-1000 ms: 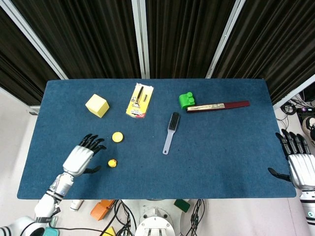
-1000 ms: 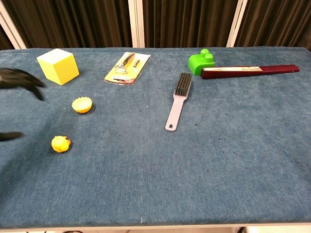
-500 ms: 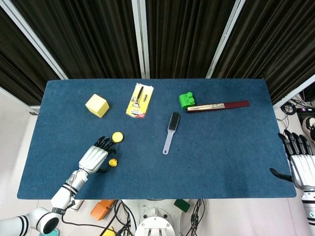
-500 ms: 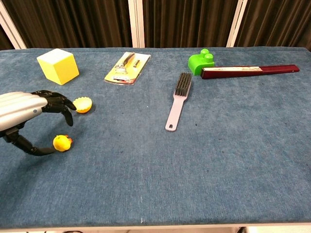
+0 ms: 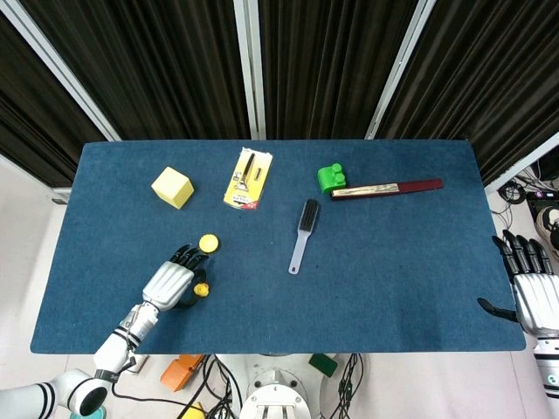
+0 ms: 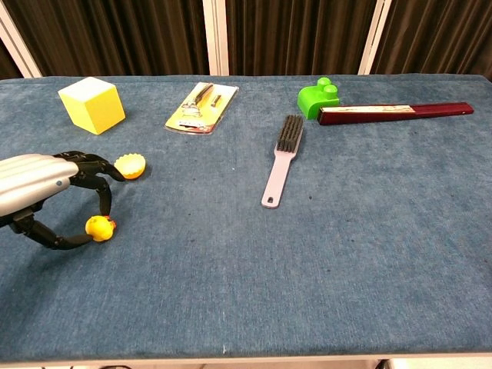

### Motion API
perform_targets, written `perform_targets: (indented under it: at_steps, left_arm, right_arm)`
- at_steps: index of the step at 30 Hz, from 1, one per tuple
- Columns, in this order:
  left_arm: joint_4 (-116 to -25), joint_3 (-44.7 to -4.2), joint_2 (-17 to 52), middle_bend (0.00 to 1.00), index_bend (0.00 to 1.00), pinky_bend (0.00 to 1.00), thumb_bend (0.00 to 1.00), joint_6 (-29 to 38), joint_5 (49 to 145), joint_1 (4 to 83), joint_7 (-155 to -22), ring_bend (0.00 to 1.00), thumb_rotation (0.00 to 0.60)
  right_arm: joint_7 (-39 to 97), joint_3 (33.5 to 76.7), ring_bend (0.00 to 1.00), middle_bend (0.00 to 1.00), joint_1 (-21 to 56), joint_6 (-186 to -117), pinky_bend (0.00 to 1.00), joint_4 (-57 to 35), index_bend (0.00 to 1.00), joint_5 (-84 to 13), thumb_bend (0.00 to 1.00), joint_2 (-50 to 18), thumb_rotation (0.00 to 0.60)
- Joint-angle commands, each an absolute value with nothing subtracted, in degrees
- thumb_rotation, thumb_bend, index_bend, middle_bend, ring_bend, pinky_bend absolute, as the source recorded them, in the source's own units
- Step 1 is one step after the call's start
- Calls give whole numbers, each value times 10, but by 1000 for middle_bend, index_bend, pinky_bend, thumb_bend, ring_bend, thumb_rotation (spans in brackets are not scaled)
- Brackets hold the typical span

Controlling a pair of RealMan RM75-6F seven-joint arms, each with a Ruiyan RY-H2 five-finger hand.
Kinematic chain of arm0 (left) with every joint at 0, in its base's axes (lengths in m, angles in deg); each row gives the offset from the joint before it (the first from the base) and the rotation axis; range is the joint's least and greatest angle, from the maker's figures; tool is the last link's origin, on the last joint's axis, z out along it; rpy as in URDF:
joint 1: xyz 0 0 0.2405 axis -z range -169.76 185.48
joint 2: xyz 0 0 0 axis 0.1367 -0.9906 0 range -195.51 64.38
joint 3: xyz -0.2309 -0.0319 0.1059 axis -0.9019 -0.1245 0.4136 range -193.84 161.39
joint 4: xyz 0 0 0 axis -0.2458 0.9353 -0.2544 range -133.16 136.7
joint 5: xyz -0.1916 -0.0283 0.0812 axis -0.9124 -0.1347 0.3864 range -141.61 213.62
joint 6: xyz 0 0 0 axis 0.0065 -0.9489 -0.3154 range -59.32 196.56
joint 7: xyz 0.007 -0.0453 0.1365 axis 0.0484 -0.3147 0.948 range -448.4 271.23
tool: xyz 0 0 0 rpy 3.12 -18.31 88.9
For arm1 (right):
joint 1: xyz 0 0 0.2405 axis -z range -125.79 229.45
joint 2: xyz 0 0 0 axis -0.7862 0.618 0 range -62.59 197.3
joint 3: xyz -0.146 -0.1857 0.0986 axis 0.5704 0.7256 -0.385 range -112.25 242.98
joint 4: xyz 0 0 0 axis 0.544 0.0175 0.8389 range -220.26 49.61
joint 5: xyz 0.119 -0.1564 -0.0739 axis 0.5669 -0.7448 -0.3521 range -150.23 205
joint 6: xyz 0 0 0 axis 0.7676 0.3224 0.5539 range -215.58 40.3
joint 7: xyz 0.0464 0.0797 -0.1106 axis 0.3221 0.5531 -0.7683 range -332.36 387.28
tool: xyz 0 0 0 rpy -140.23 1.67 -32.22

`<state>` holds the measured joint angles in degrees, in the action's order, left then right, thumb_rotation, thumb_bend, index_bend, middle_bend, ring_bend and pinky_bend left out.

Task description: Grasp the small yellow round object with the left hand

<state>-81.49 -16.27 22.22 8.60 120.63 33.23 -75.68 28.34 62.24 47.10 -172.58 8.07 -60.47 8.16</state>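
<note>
The small yellow round toy duck [image 5: 201,289] [image 6: 98,227] lies on the blue table near its front left. My left hand [image 5: 170,284] [image 6: 34,188] reaches over it from the left. A curled fingertip [image 6: 104,209] touches its top and the thumb presses its lower left side, so the duck is pinched while resting on the cloth. A flat yellow scalloped cap [image 5: 208,243] [image 6: 130,165] sits just beyond the fingers, apart from them. My right hand [image 5: 530,288] hangs past the table's right edge with fingers spread, holding nothing; the chest view does not show it.
A yellow cube [image 5: 172,187] [image 6: 91,104] stands at the back left. Further right lie a carded tool packet [image 5: 248,179], a grey brush [image 5: 302,234] [image 6: 281,159], a green block [image 5: 330,178] and a dark red bar [image 5: 389,188].
My left hand moved right toward the duck, then its fingers curled down and the thumb came in against it. The right hand stayed put.
</note>
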Motion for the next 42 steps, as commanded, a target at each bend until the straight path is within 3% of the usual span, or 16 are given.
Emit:
perform_targets:
  at_steps: [1,10,21,34,42]
  left_arm:
    - [-814,-164,224,145,534,0,391,84,1205,333,-762,56,600]
    - [-831,-206,201,152,536,0,409,66,1182,347,-783,57,600]
    - [-769,-275,245,152,536,0,404,134,1081,414,-759,51,600]
    - [-744,-273,262,152,506,0,394,149,1041,433,-748,50,600]
    - [-744,-264,262,149,400,0,374,157,1027,441,-730,46,600]
  right_arm:
    - [284,622,0,19,471,-1726,30,80,0,-605,140,81,600]
    - [289,621,0,19,472,-1729,30,76,0,-606,140,81,600]
    - [298,623,0,19,477,-1736,30,70,0,-606,140,79,600]
    - [305,622,0,19,480,-1736,30,63,0,-601,140,77,600]
    - [308,622,0,19,482,-1737,30,62,0,-600,140,78,600]
